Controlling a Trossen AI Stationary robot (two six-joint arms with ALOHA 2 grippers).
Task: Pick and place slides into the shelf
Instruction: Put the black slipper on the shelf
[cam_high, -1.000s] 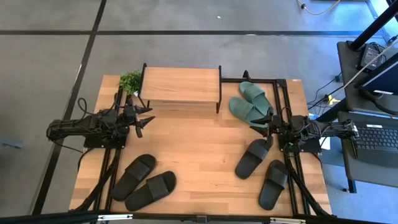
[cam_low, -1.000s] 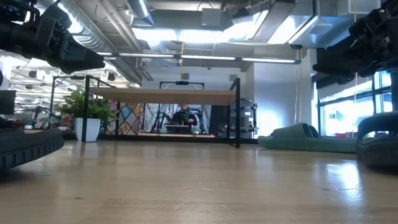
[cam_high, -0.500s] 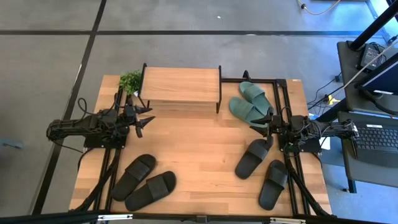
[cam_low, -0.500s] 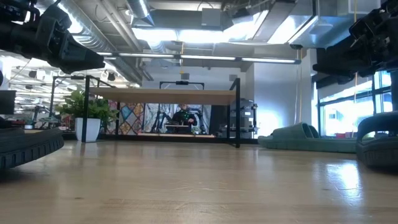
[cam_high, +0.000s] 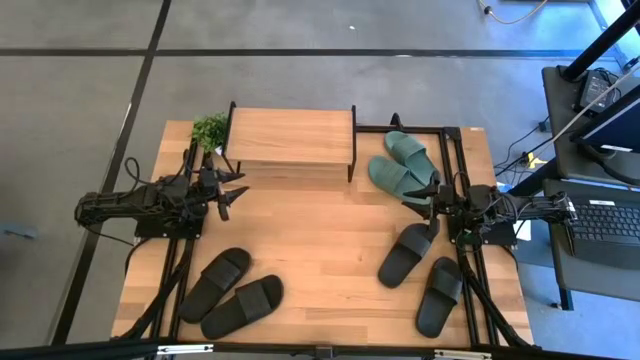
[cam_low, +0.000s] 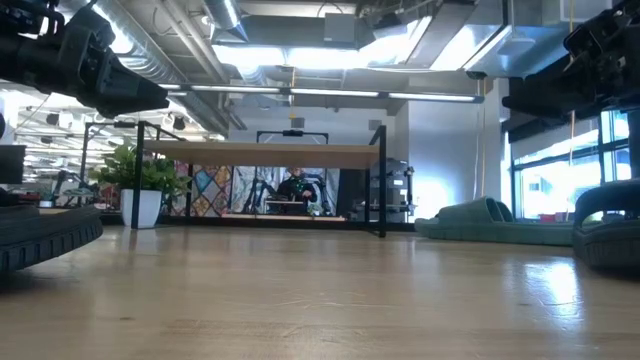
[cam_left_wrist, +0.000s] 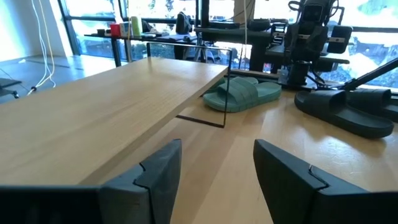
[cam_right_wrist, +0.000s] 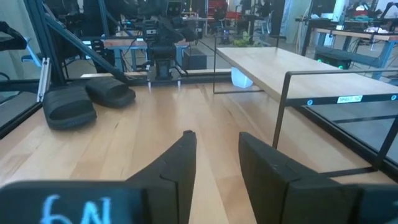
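I see two green slides (cam_high: 400, 165) at the upper right, slanting toward the shelf (cam_high: 290, 137). Four black slides (cam_high: 232, 290) lie slanted along the bottom. My left gripper (cam_high: 232, 190) and right gripper (cam_high: 418, 200) both hang with jaws apart.

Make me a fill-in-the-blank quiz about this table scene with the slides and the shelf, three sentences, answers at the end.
1. The number of black slides lying on the table is ____.
2. The two teal-green slides lie closest to the ____ gripper.
3. The small potted plant stands beside the shelf, on the side of the ____ gripper.

Answers: four; right; left
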